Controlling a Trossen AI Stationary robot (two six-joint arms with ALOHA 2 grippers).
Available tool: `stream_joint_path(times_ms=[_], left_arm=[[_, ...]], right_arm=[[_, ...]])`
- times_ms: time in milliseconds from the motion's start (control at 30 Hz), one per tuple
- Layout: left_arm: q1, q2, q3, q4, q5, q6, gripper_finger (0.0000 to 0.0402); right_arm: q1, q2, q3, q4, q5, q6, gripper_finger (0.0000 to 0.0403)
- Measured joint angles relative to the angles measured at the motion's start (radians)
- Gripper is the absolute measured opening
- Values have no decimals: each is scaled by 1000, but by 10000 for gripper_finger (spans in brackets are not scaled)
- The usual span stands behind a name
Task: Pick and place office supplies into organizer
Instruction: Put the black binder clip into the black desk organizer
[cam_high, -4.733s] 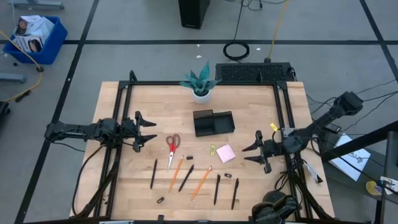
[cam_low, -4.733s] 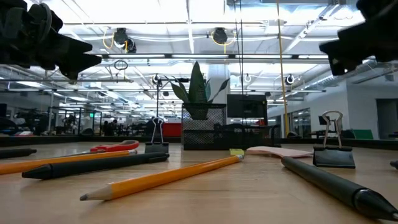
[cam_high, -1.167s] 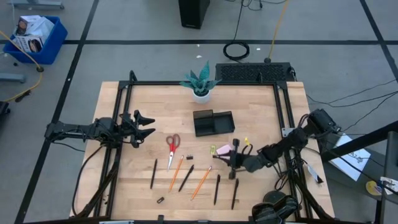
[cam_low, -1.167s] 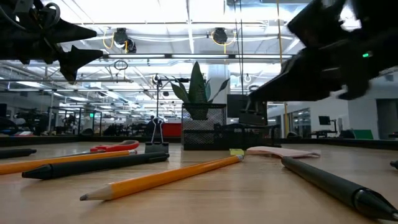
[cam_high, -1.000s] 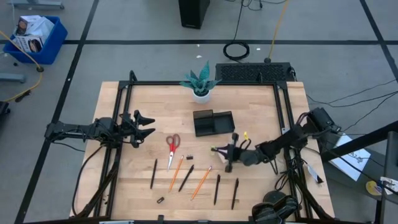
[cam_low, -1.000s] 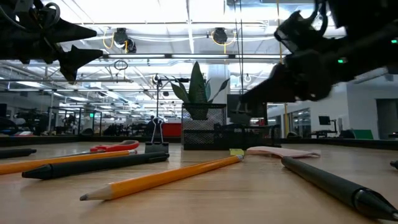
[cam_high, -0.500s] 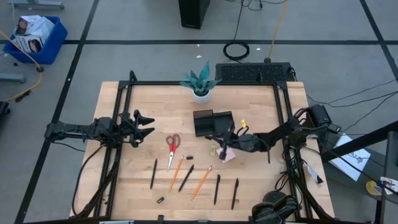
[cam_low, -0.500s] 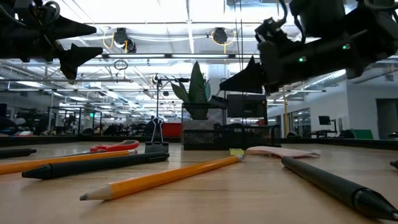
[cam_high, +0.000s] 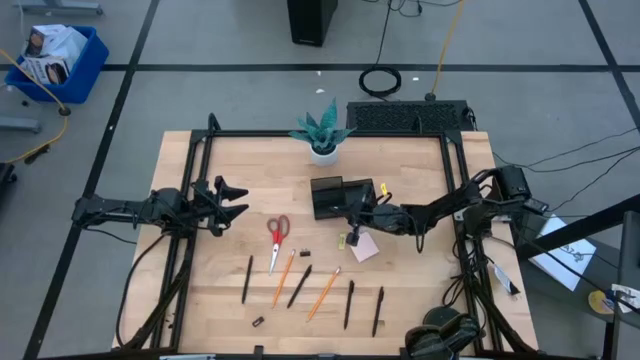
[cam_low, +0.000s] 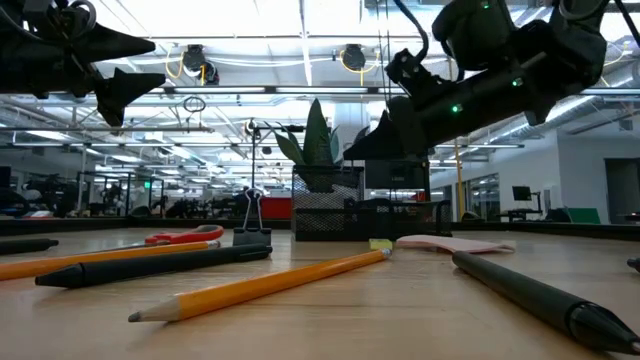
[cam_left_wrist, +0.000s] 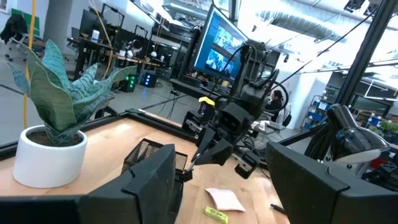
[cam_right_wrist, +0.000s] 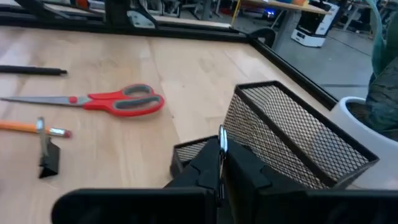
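Now mid-carry: right gripper (cam_high: 352, 214), pressed together on a small binder clip (cam_right_wrist: 222, 140), hangs just over the organizer (cam_high: 342, 197) at counter centre. Next, imo: line up w/ the lower compartment, then let go. Left gripper (cam_high: 240, 201) waits spread, well apart, holding nothing.
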Motion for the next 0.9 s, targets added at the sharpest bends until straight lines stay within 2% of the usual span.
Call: stream_joint_path(times_ms=[633, 900], left_arm=[[0, 0, 0, -1, -19, 6, 255], [0, 0, 0, 0, -20, 6, 255]], right_arm=[[-42, 7, 0, -12, -5, 12, 11], [-85, 148, 0, 133, -50, 9, 11]])
